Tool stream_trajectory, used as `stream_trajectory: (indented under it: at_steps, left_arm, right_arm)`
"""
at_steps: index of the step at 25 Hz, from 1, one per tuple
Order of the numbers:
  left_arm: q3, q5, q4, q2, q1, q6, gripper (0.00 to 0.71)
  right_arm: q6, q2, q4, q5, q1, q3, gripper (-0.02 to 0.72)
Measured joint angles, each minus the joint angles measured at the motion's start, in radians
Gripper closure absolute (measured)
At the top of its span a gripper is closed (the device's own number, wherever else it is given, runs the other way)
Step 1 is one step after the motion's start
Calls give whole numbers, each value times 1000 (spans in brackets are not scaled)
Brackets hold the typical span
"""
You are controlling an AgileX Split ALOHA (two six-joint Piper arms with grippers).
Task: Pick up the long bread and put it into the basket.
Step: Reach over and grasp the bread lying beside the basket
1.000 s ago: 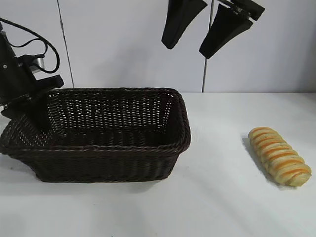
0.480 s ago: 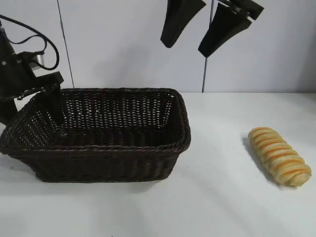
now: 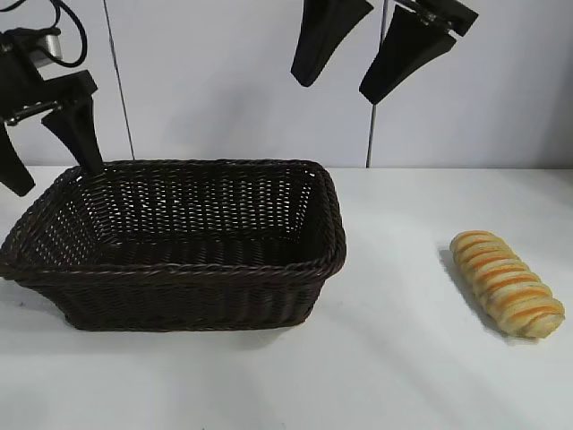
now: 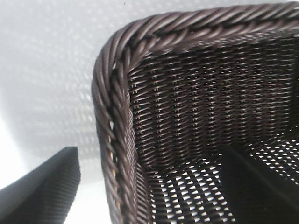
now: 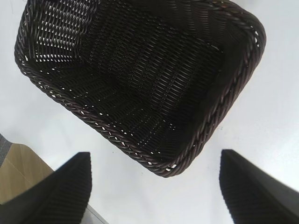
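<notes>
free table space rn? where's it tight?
Bare table between the basket and the long bread, plus the strip in front of both. The basket's inside holds nothing. Tight at its far-left corner: the left tool hangs open just above the rim. The right tool is open, high overhead.

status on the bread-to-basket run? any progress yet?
Nothing done yet: the long bread lies on the table to the right of the basket, which is empty. Neither gripper holds anything: right gripper hangs open high up, left gripper is open over the basket's left end. Pick and placement both remain.
</notes>
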Motion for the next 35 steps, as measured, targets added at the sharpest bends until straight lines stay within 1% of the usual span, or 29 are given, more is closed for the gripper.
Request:
stream_trajectory:
  at_steps: [6, 8, 15, 20, 28, 35]
  left_arm:
    - [0, 8, 3, -58, 0, 0, 116]
    - [0, 9, -15, -81, 0, 0, 116]
    - [0, 7, -141, -156, 0, 0, 116]
    - [47, -21, -255, -163, 0, 0, 116]
    - [130, -89, -275, -163, 0, 0, 116]
    - [142, -115, -287, -162, 0, 0, 116]
  right_arm:
    - [0, 0, -1, 0, 0, 0, 155]
    - [0, 0, -1, 0, 0, 0, 155]
    - [0, 0, -1, 1, 0, 0, 155]
    - [0, 0, -8, 1, 0, 0, 155]
    - [0, 0, -10, 1, 0, 0, 155]
    - [0, 0, -15, 1, 0, 0, 155]
